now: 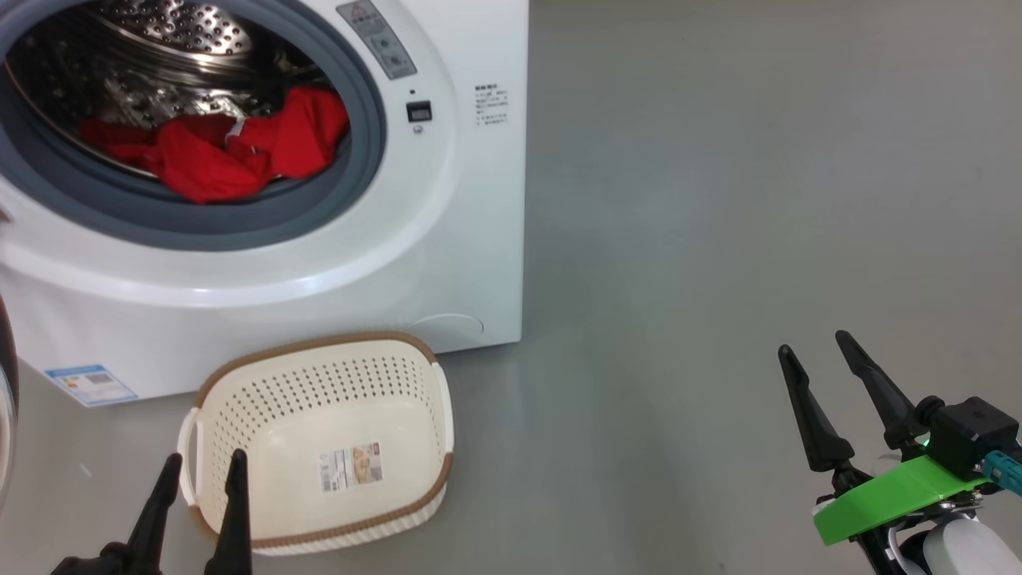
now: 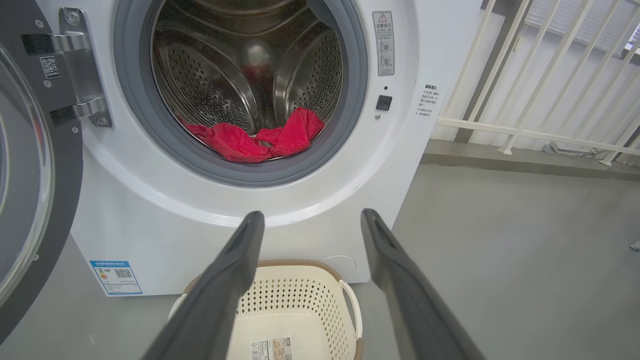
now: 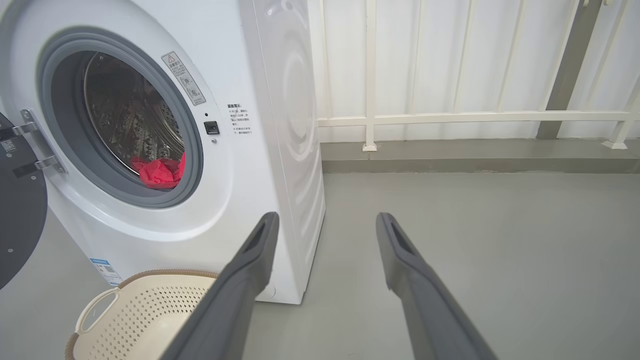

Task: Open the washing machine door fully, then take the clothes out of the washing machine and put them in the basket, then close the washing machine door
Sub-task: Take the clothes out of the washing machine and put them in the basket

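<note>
The white washing machine (image 1: pixel 447 239) stands at the upper left with its drum exposed. Its door (image 2: pixel 30 190) is swung wide to the left on its hinge. Red clothes (image 1: pixel 223 148) lie heaped at the front of the drum, just behind the grey seal. An empty cream basket (image 1: pixel 319 443) sits on the floor right before the machine. My left gripper (image 1: pixel 204 467) is open at the basket's near left rim, holding nothing. My right gripper (image 1: pixel 814 343) is open over bare floor far to the right, also holding nothing.
Grey floor (image 1: pixel 718 200) stretches to the right of the machine. A white railing (image 3: pixel 450 117) on a low kerb runs behind the machine. The open door (image 1: pixel 4 399) juts out at the far left edge of the head view.
</note>
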Motion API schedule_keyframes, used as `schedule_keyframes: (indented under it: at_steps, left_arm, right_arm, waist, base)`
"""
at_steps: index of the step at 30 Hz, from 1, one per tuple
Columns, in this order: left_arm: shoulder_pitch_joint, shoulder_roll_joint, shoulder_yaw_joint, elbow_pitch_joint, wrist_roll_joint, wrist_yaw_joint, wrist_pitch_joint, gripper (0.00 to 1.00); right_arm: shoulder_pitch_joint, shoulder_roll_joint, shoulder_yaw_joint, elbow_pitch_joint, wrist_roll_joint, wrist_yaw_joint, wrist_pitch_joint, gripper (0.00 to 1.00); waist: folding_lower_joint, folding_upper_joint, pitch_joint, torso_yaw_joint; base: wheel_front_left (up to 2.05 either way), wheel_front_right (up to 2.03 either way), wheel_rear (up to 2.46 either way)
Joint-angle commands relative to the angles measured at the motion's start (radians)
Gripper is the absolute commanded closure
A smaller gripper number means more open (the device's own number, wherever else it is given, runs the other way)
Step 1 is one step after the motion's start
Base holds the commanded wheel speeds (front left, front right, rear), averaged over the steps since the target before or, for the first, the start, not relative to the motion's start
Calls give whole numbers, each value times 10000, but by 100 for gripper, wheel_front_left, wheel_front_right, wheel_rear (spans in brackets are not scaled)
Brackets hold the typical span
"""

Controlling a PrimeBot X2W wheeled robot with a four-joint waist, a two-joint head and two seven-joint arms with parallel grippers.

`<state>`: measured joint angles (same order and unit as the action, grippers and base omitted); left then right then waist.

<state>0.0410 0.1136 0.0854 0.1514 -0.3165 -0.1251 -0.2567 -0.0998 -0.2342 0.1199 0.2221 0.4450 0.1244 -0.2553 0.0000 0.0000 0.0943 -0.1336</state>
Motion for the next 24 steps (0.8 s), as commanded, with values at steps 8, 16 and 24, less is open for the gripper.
schedule_keyframes:
  at_steps: [8,16,24]
  left_arm:
    - [-437,189,413,-248,41,-56,-51,0]
    - [-466,150,462,-142,161,-56,-51,0]
    - [-477,95,470,-94,36,-56,-51,0]
  right_arm:
    - [-47,-77,214,-271,14,63,-65,0]
    - [-35,-59,231,-268,8,63,-65,0]
    - [-40,-71,256,-273,14,63,-65,0]
  waist:
    - [0,0,66,8]
    - [0,0,41,32]
    - [0,0,38,46]
  base:
    - [106,-131,26]
    - [27,-27,0]
    - [0,0,0]
